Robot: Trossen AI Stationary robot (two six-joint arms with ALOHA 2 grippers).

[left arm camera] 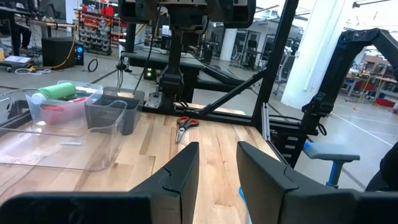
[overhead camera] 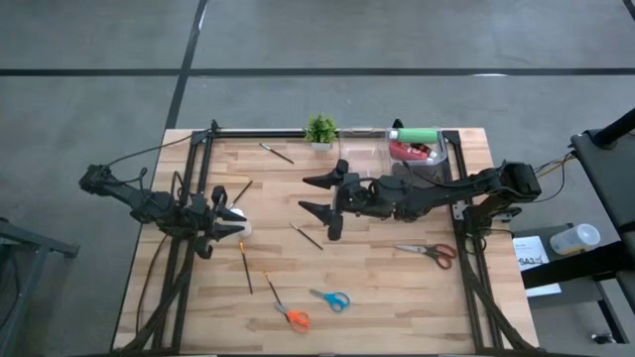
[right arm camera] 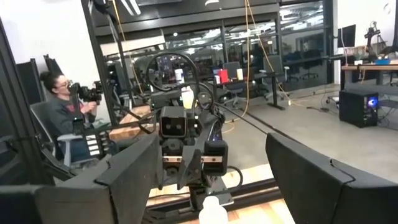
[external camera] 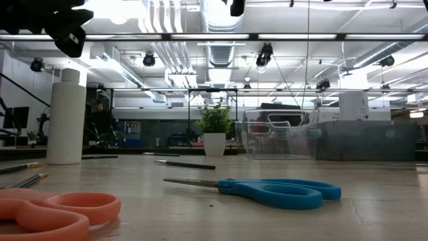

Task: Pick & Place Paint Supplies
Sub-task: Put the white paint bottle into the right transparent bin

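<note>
Right claw (overhead camera: 319,195), fingers spread wide and holding nothing, hangs over the middle of the wooden table (overhead camera: 397,297), pointed toward the white bottle (overhead camera: 240,223) that stands upright on the table's left side. Left claw (overhead camera: 220,226) hangs above that bottle with its fingers partly closed; it holds nothing.

A clean pick would likely mean coming down level, straddling the bottle's body below its cap, and closing gently so it does not tip. Thin brushes (overhead camera: 307,236) lie scattered on the boards nearby, with several pairs of scissors (overhead camera: 328,298) among them.

At the far right corner, the clear bin (overhead camera: 448,159) already holds a green bottle (overhead camera: 414,135) and a red one (overhead camera: 409,152).
</note>
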